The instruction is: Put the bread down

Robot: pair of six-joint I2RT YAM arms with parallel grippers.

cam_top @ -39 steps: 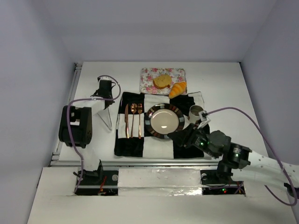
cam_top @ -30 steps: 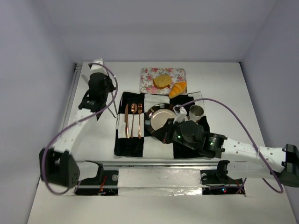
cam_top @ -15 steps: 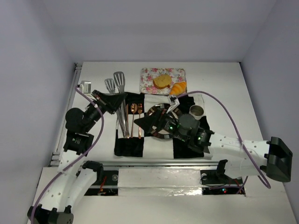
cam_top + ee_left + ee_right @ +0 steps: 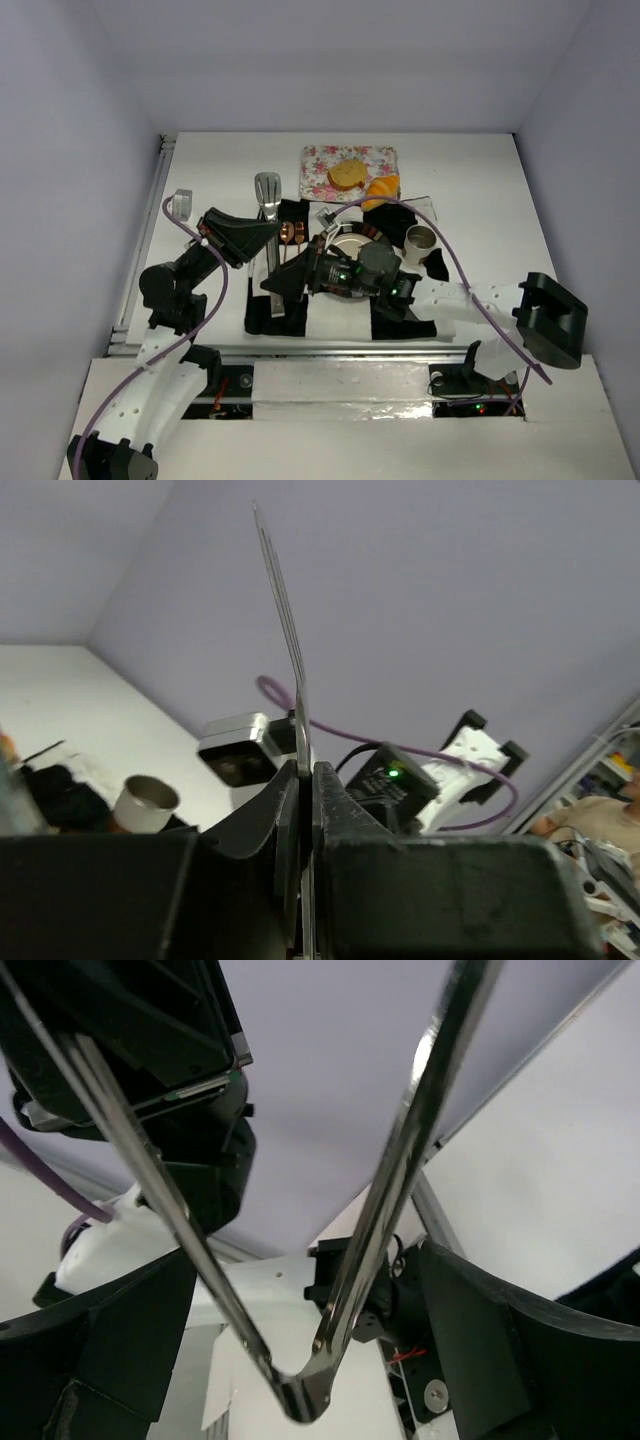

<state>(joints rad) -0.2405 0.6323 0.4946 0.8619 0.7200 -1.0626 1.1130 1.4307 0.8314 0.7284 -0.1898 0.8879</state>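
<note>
The bread lies at the back on a floral napkin [image 4: 322, 163]: a round tan slice [image 4: 347, 174] and an orange croissant [image 4: 381, 188]. Neither gripper is near it. My left gripper [image 4: 266, 233] [image 4: 305, 776] is shut on one arm of a pair of metal tongs [image 4: 267, 189] [image 4: 284, 605], held over the placemat's left side. My right gripper [image 4: 281, 285] [image 4: 300, 1360] stands open around the tongs' hinged end [image 4: 297, 1400], its fingers [image 4: 120, 1330] wide on either side. My right arm hides most of the plate [image 4: 348, 238].
A black-and-white checked placemat [image 4: 332, 322] carries the plate, copper cutlery [image 4: 291, 233] and a cup [image 4: 420, 240]. The two grippers meet above the mat's left half. White walls close in the table on three sides.
My left arm swung the tongs in over the placemat. My right arm reached left across the plate to the tongs' hinged end, and its gripper went from half open to fully open.
</note>
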